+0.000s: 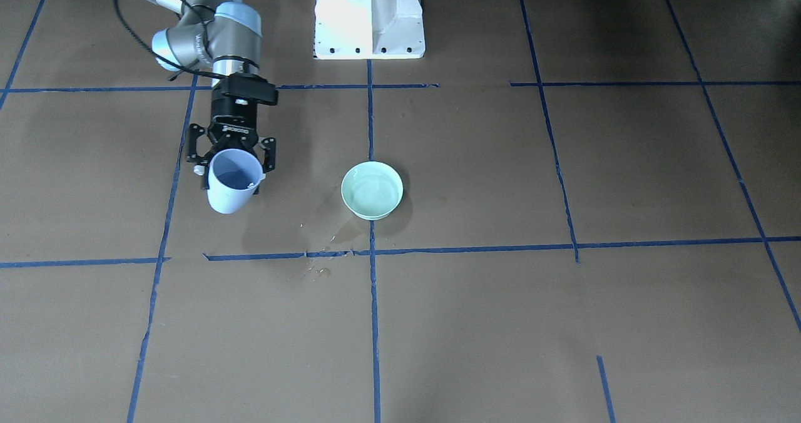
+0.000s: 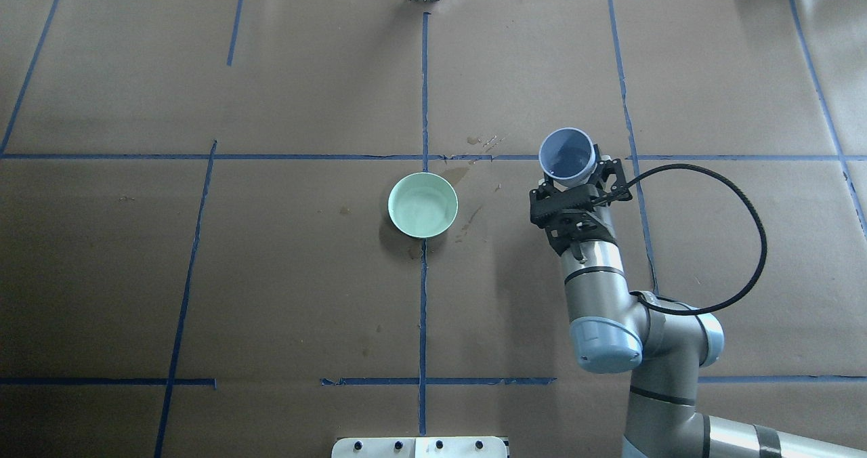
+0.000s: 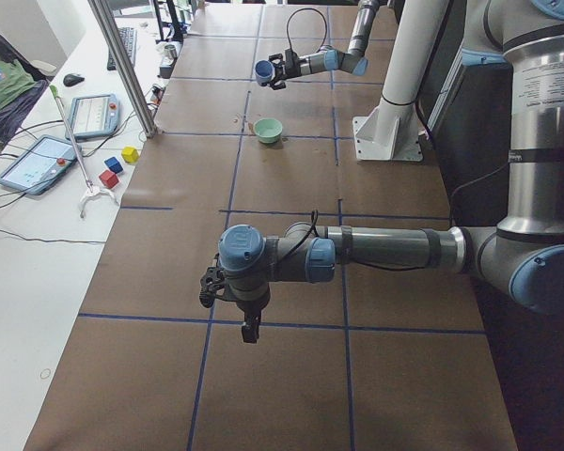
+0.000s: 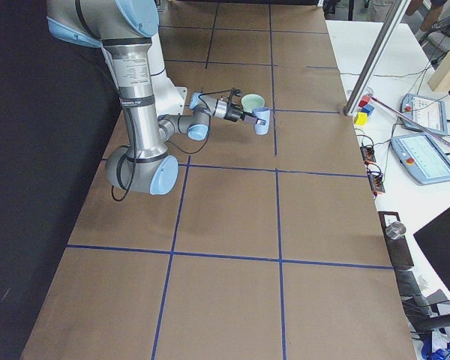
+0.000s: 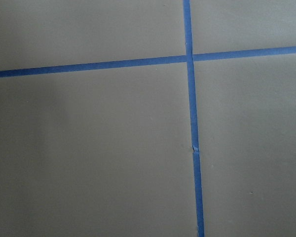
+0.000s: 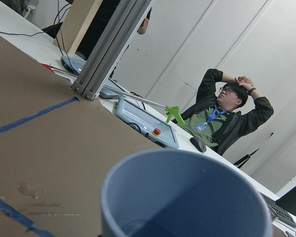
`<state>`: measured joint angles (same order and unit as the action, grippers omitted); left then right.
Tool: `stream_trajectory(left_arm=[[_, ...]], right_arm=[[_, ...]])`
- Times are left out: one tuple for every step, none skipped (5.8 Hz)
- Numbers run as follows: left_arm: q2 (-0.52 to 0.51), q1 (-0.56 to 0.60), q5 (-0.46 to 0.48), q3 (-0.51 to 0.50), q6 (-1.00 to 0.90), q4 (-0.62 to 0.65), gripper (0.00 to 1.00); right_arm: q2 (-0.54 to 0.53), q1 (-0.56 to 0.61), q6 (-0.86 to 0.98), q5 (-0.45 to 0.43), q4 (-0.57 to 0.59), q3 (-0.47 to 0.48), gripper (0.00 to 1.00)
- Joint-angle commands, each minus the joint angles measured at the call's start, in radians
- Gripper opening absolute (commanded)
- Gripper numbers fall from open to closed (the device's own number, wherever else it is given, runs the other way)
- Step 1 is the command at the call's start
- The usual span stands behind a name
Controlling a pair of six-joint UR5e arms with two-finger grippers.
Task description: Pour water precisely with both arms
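Right pincer [image 4: 252, 115] holds a blue cup [image 4: 264, 122] just beside the bowl [image 4: 251, 99] (pale green).

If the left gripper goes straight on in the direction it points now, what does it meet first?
The left gripper points down, so it would likely meet the brown table cover first, beside a crossing of blue tape. Nothing shows in between; the height is unclear.

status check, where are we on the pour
Right gripper shut on pale blue plastic cup, beside round mint green bowl, not over it. Left gripper far off, state unclear. Wet spots by bowl.
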<state>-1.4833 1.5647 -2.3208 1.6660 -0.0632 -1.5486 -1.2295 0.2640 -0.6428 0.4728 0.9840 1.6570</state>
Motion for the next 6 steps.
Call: stream_trajectory(left_arm=[[0.0,-0.002,-0.002,-0.003,0.017,0.001,1.0],[0.0,-0.002,-0.003,-0.009,0.019,0.002,1.0],[-0.002,-0.002,-0.003,-0.009,0.019,0.002,1.0],[-0.002,-0.002,-0.003,-0.011,0.019,0.002,1.0],[-0.002,-0.002,-0.003,-0.009,0.019,0.002,1.0],[-0.002,-0.002,-0.003,-0.011,0.019,0.004,1.0]], right_arm=[[0.132,-0.034,-0.001,-0.031,0.228,-0.008,0.03],[0.148,-0.051,-0.001,-0.043,0.293,-0.011,0.03],[0.183,-0.054,-0.001,-0.063,0.367,-0.031,0.03],[0.188,-0.06,-0.001,-0.069,0.43,-0.034,0.03],[0.217,-0.062,-0.001,-0.088,0.541,-0.034,0.03],[0.219,-0.065,0.0,-0.107,0.591,-0.036,0.03]])
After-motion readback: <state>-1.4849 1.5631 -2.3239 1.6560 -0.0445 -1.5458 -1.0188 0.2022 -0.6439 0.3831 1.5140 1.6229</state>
